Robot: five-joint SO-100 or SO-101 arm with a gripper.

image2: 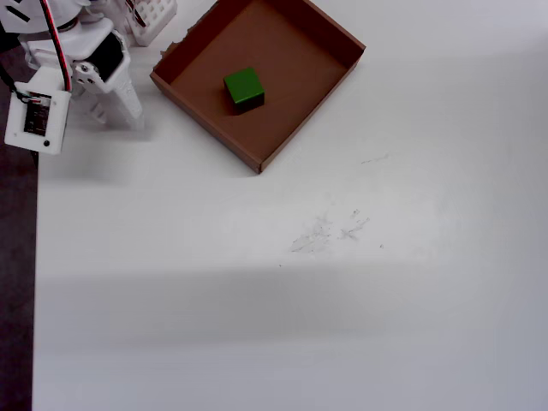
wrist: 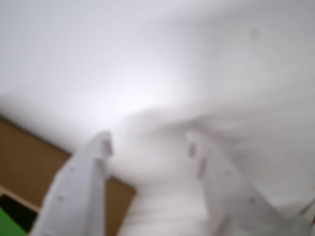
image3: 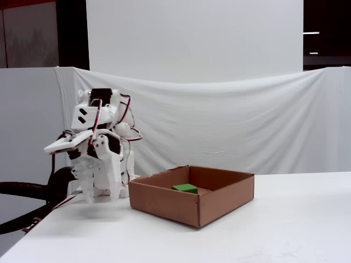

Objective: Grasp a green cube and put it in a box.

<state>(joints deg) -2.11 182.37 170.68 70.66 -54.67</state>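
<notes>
The green cube (image2: 243, 89) rests on the floor of the box (image2: 291, 128), close to the middle and clear of all four walls. In the fixed view the green cube (image3: 185, 188) shows only its top above the near wall of the box (image3: 164, 204).

The box stands on the white worktop (image2: 300, 300), near the top edge in the overhead view and turned so that its corners point toward the worktop edges.

The arm (image3: 98, 159) is folded back at the top left corner of the worktop in the overhead view, just beside the left corner of the box and not touching it.

The jaws (wrist: 147, 145) are apart with a clear gap between the two white fingers (wrist: 78, 187), and nothing lies between them. The wrist view is blurred; it shows white worktop beyond the jaws, part of the brown box wall at lower left, and a green patch in the bottom left corner.

A faint scuff mark (image2: 325, 231) lies on the worktop well apart from the box.
</notes>
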